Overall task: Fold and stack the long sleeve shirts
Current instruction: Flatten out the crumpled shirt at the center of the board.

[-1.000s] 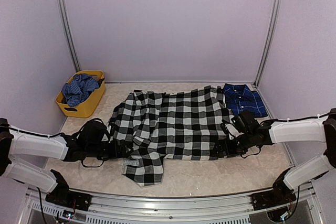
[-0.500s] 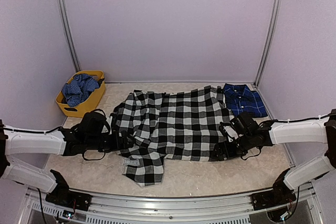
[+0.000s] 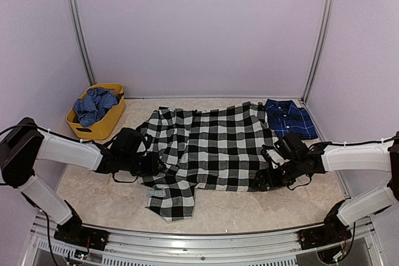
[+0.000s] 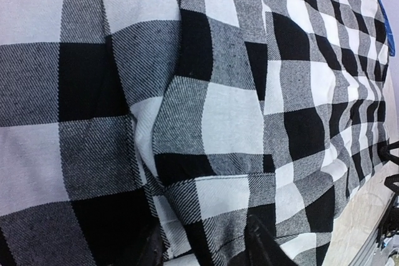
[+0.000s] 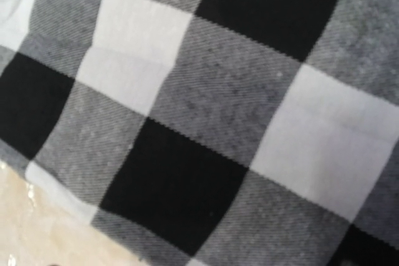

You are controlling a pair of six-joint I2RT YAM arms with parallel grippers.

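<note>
The black-and-white check shirt [image 3: 212, 144] lies spread across the middle of the table, one sleeve trailing toward the front [image 3: 169, 199]. The navy blue plaid shirt [image 3: 288, 118] lies folded at the back right. My left gripper [image 3: 154, 165] sits on the check shirt's left edge. In the left wrist view its jaws [image 4: 206, 248] stand partly closed, still apart, with a ridge of check cloth [image 4: 206, 154] between the fingertips [image 4: 259, 244]. My right gripper [image 3: 262, 182] rests low at the shirt's near right hem, open. Its wrist view shows check cloth [image 5: 206, 123] and a patch of bare table; its fingers are out of frame.
A yellow basket [image 3: 111, 119] holding crumpled blue cloth [image 3: 93, 105] stands at the back left. Lilac walls close in the table on three sides. Bare table [image 3: 249, 210] shows in front of the shirt, and a metal rail [image 3: 199, 241] runs along the near edge.
My left arm has reached right and forward onto the check shirt's left edge, and its jaws have narrowed around a fold. The right arm has barely moved.
</note>
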